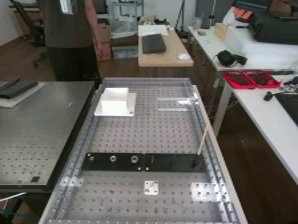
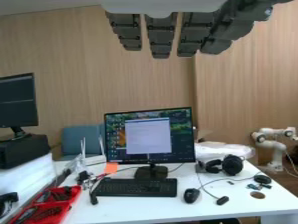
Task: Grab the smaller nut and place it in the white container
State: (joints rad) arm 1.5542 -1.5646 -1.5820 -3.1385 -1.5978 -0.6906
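hand (image 2: 161, 42): fingers straight, slightly spread
smaller nut (image 1: 91, 158): on the flat black bar (image 1: 124, 167), leftmost in its row; too small to tell its facing or axis
larger nut (image 1: 113, 158): just right of it
bearing (image 1: 134, 159): right again
bar's long axis: left to right across the bench (image 1: 126, 139)
white container (image 1: 115, 101): beyond the bar, far left

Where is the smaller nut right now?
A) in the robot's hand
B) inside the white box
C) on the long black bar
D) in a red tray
C: the smaller nut stands on the black bar, next to the larger nut, while the white box is farther up the bench.
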